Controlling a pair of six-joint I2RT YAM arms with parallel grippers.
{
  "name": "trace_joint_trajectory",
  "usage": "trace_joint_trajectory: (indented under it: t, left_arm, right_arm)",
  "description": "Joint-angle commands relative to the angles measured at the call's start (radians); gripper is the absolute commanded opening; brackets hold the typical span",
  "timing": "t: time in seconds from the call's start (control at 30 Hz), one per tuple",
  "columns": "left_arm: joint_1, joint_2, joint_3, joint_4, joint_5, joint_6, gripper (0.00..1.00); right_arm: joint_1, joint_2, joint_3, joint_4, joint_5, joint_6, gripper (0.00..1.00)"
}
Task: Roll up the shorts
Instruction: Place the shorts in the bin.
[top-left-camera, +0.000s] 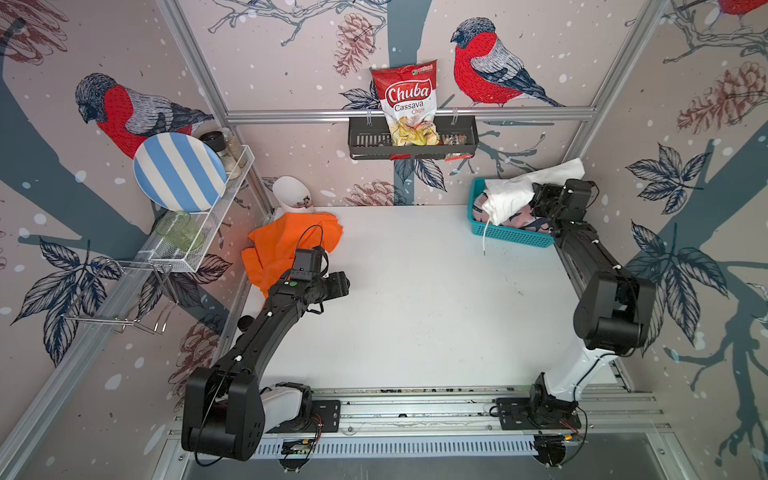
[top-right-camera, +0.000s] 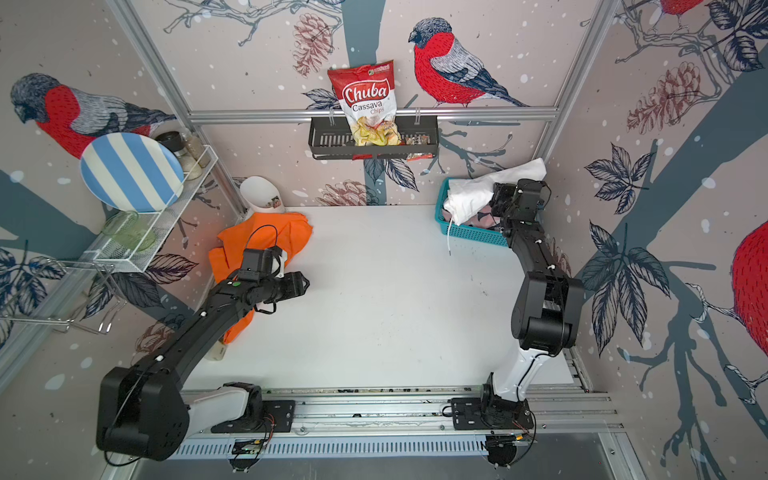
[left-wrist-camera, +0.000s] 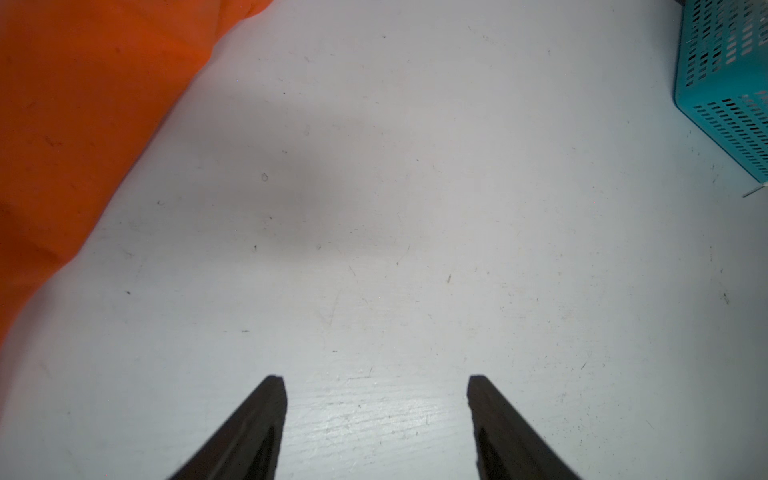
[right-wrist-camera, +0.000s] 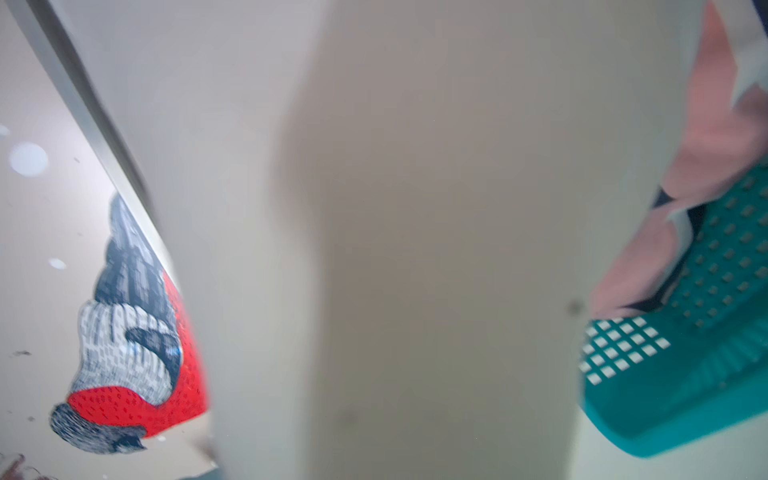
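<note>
Left jaws are standing wide apart over bare desk (left-wrist-camera: 415, 208), holding nothing. Orange shorts (top-left-camera: 286, 245) are lying crumpled on the desk off to one side of them, not touching. Right jaws are sitting at the teal basket (top-left-camera: 515, 240). White shorts (top-left-camera: 509, 197) are pressing against them and hiding them, so cannot tell the grip. Pink shark-print shorts (top-left-camera: 521, 220) are lying under the white ones, in the basket.
</note>
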Motion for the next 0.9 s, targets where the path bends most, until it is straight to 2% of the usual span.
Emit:
trace_joint_trajectory:
  t: [0.0, 0.3, 0.4, 0.57, 0.87]
  left_arm:
    - [0.002, 0.006, -0.001, 0.01, 0.004, 0.014, 0.72]
    - [0.002, 0.008, -0.004, 0.011, 0.017, 0.016, 0.71]
    - [0.002, 0.005, -0.008, 0.016, 0.017, 0.015, 0.71]
    - [0.003, 0.018, 0.0, 0.013, 0.022, 0.018, 0.71]
    - [0.002, 0.019, -0.007, 0.013, 0.027, 0.016, 0.71]
  right_arm:
    - [-0.011, 0.035, 0.079, 0.038, 0.103, 0.096, 0.21]
    - [-0.022, 0.176, 0.312, -0.038, 0.244, 0.037, 0.21]
    - [-0.017, 0.218, 0.351, -0.068, 0.246, 0.021, 0.2]
    - [0.05, 0.209, 0.24, -0.073, 0.335, 0.021, 0.2]
    - [0.14, 0.28, 0.191, -0.253, 0.502, 0.168, 0.23]
